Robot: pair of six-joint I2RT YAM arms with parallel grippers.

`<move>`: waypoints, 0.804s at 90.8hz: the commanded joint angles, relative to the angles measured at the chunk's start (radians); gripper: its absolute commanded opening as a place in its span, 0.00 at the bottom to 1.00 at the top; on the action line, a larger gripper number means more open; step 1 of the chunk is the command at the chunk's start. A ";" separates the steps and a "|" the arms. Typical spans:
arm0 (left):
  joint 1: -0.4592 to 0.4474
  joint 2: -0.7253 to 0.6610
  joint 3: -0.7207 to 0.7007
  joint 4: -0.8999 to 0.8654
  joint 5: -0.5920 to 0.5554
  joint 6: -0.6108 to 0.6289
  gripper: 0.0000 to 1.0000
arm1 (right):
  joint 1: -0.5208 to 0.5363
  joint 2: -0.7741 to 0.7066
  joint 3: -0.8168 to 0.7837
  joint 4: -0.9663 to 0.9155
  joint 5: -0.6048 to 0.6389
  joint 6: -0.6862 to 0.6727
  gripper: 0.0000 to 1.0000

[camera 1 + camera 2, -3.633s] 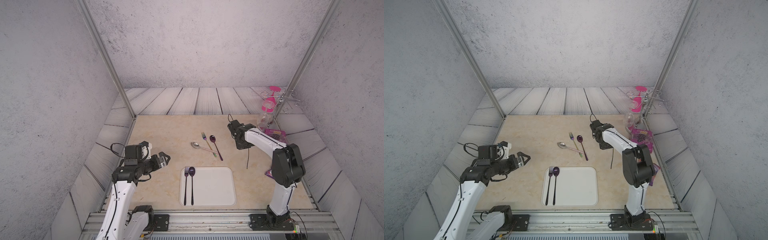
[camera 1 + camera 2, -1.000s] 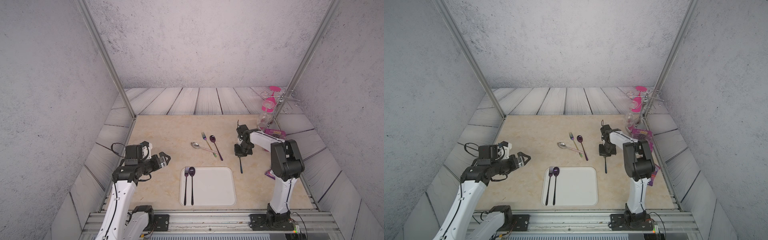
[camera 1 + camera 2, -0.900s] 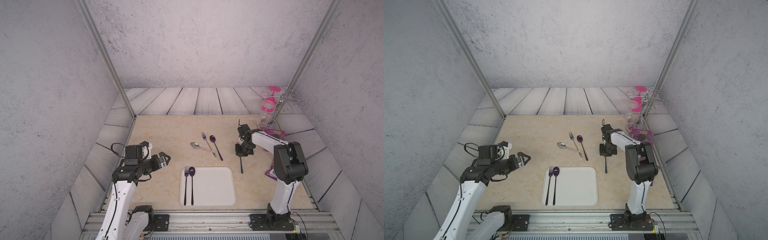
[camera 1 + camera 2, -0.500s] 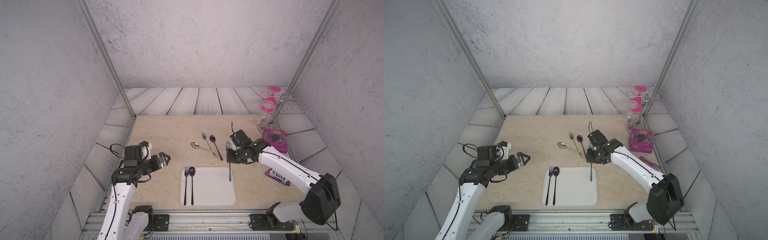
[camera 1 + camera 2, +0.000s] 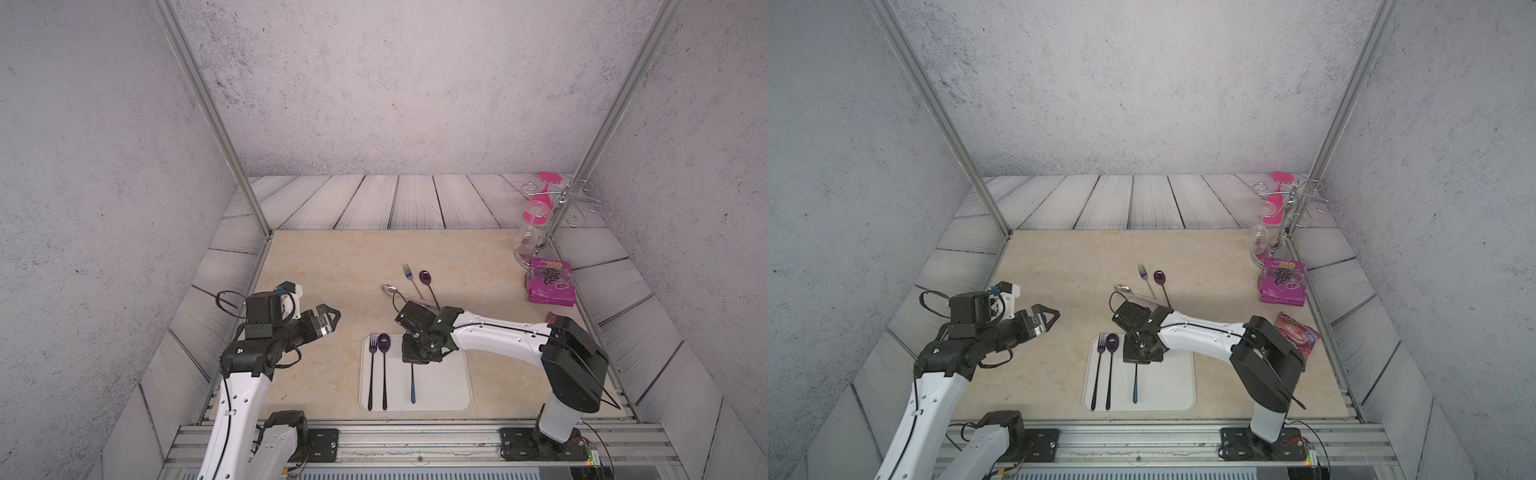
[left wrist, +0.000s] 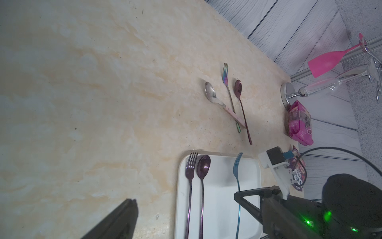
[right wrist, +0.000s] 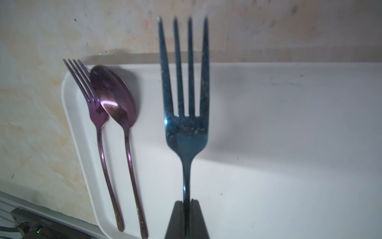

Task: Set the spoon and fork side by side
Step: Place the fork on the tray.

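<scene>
Blue fork [image 7: 185, 124]: where, and what step?
Clamped in the right gripper [image 7: 187, 207], jaws tight on its handle, tines sticking out ahead, over the tray [image 5: 451, 390]. Placing step, I'd say. Touching down or not, can't tell.
Next?
Probably lower and let go, then a spoon [image 5: 424, 276] from beyond the gripper goes beside it. Purple fork [image 5: 372, 341] and purple spoon [image 5: 384, 343] sit paired just left of the gripper.
Arm pose?
Right arm reaches low, wrist bent down. Left gripper [image 5: 330, 318] hangs with jaws apart, well off left.
</scene>
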 commanded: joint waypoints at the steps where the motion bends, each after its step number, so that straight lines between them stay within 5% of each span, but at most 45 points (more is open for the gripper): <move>1: -0.005 -0.008 -0.010 0.011 0.013 0.012 1.00 | 0.017 0.045 0.042 0.013 -0.010 0.036 0.00; 73: -0.005 -0.001 -0.010 0.014 0.029 0.015 0.99 | 0.019 0.152 0.040 0.029 -0.030 0.045 0.00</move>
